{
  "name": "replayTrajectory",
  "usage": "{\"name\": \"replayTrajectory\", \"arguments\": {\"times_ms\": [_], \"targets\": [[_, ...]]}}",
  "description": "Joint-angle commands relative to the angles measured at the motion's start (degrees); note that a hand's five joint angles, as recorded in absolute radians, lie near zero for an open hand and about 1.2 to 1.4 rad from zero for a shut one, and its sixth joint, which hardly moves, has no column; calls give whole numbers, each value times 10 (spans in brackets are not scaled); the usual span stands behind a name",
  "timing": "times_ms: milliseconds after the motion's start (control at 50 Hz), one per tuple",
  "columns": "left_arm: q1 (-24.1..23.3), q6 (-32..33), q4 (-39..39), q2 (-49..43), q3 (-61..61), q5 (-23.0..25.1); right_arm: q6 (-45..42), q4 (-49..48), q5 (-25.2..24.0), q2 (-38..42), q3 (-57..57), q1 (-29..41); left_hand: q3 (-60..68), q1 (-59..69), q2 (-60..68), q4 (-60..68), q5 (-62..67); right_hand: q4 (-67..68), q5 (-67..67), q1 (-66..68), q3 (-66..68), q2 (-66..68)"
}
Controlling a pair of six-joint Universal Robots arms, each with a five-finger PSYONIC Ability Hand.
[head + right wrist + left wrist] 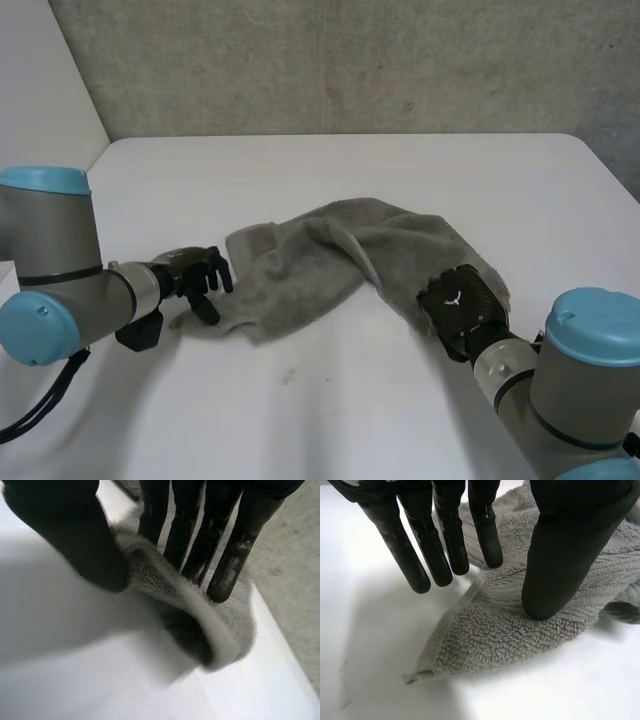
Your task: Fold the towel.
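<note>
Right arm: grey with a light-blue cap, closest to the head camera, reaching in over the near right side of the white table.
Right hand: black, on the right end of the grey terry towel; in its wrist view, thumb on one side and fingers on the other of a raised fold, pinching it.
Left hand: black, at the towel's left corner; fingers straight and spread above the hem, thumb pressed down on the pile just inside the corner, holding it flat rather than pinching.
Towel: crumpled in a loose band across the table's middle, left part lying flat, right part bunched and humped.
Edges: towel well inside every table edge; left corner flat on the tabletop, hem tab showing.
Open room: bare white tabletop beyond the towel toward the rough grey wall, in front of it between the arms, and to both sides.
</note>
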Motion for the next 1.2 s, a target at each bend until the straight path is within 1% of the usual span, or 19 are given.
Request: {"name": "replayTrajectory", "arguments": {"times_ms": [20,40,60,100,120,140,160,180,200,220,260,440,480,540,580,640,780,920,1200], "targets": [[-1,0,-13,2,-1,-1,19,-57,-2,-30,-1,-40,38,38,38,39,38,382,400,420,383,371],[-1,0,-13,2,-1,-1,48,-57,-2,-53,-3,-56,38,38,38,39,38,382,400,420,383,371],[-1,-1,-12,4,-1,-1,49,-57,-2,-53,-3,-56,30,29,30,30,30,382,400,420,383,371],[-1,-1,-12,6,-1,-1,130,-55,-2,-76,-12,-96,20,19,20,20,20,382,400,420,383,371],[-1,-1,-12,7,-1,-1,130,-55,-2,-76,-12,-96,3,2,3,3,3,382,400,420,383,371],[-1,-1,-12,7,-1,-1,174,-52,-2,-75,-20,-114,3,2,3,3,3,382,400,420,383,371],[-1,-2,-11,9,-1,-1,174,-52,-2,-75,-20,-114,-4,-4,-4,-3,-4,382,400,420,383,371],[-1,-2,-11,10,-1,-1,209,-41,-3,-75,-27,-130,-4,-4,-4,-4,-4,382,400,420,383,371],[-1,-2,-11,10,-1,-1,241,-26,-9,-72,-35,-144,-4,-4,-4,-4,-4,382,400,420,383,371],[-1,-2,-11,9,-2,-2,241,-26,-9,-72,-35,-144,-6,-6,-6,-5,-5,382,400,420,383,371],[-1,-3,-11,9,-3,-2,286,7,-26,-50,-50,-173,-7,-8,-7,-7,-7,382,400,420,383,371],[-6,-2,-9,13,-23,-2,327,35,-46,-31,-76,-232,-11,-11,-11,-10,-10,382,400,420,383,371],[-7,-2,-8,13,-23,-3,351,35,-47,-31,-82,-252,-11,-11,-11,-10,-10,382,400,420,383,371],[-7,-2,-8,15,-22,-4,368,36,-48,-31,-88,-258,-11,-11,-11,-10,-10,382,400,420,383,371],[-8,-2,-8,16,-22,-4,403,37,-49,-29,-97,-267,-11,-11,-11,-10,-10,382,400,420,383,371],[-10,-2,-7,20,-22,-5,428,38,-48,-25,-106,-279,-11,-11,-11,-10,-10,382,400,420,383,371],[-13,-3,-7,33,-24,-5,436,38,-48,-17,-118,-294,-11,-11,-11,-10,-10,382,400,420,383,371],[-27,-3,-7,42,-28,-6,438,38,-48,-13,-128,-304,-11,-11,-11,-10,-10,382,400,420,383,371],[-32,1,-1,19,-33,-5,435,46,-48,-6,-139,-311,0,-1,-1,0,0,382,400,420,383,371]]}}
